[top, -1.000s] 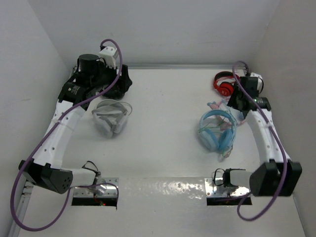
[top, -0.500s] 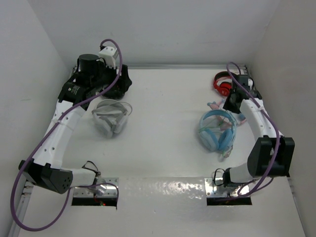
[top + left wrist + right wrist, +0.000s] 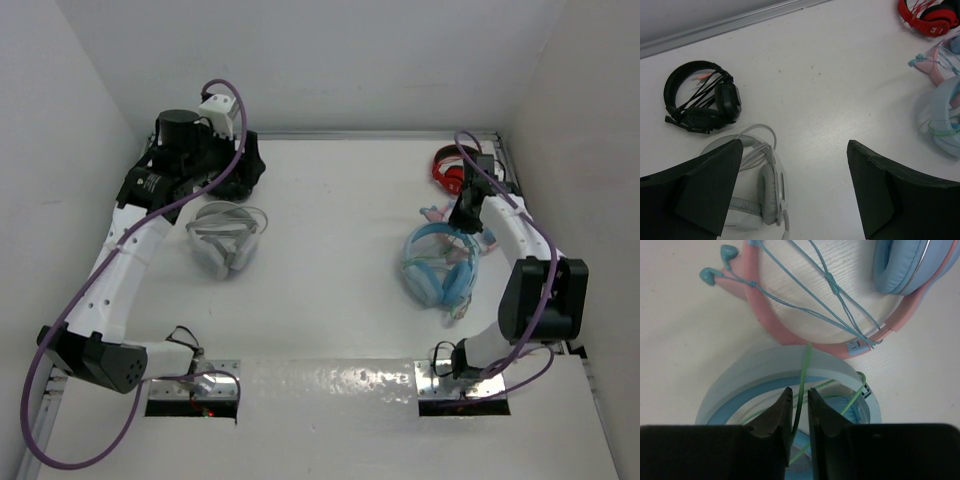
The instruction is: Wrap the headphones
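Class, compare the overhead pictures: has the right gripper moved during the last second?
Yes. The right gripper swung left: from right of the red headphones to just in front of them, over the light-blue headphones.

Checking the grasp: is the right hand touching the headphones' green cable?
Cannot tell. Right wrist view: the cable runs through the right hand's narrow finger gap; contact isn't plain.

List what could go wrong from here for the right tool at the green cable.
1. The thin green cable lies between the right tool's barely parted jaws; it may slip out when pulled.
2. The pink headphones lie against the blue headphones; pulling might drag or snag their teal cord.
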Controlling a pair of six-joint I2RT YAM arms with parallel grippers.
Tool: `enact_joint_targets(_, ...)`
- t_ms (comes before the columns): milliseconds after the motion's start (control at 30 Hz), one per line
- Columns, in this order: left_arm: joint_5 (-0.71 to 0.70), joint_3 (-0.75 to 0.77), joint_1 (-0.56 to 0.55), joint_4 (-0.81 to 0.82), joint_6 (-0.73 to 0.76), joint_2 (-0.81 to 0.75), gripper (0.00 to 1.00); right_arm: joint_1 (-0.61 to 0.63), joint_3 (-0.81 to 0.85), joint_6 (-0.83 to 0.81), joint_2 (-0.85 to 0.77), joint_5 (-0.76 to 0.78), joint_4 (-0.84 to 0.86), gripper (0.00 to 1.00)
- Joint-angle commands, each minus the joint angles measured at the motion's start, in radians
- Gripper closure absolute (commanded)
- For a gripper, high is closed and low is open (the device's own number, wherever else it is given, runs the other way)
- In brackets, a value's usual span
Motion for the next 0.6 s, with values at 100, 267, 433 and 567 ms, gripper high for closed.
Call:
enact_joint_targets(100,-0.007,-0.001,0.012,0.022,0.011,-0.037,0.17,-0.002,0.02,0.075,0.003,0.112,-0.048,0.99)
enact_joint_targets(267,-0.005,-0.007,0.012,0.026,0.011,-0.035,0.17,-0.003,-0.032,0.113,-0.034,0.313,-0.094,1.0)
enact_joint_targets(433,-0.01,-0.01,0.012,0.023,0.019,-0.037,0.17,-0.003,-0.085,0.19,-0.113,0.374,-0.105,1.0)
enact_joint_targets(567,-0.011,-0.014,0.012,0.023,0.021,-0.038,0.17,-0.003,-0.135,0.207,-0.163,0.397,-0.085,0.98)
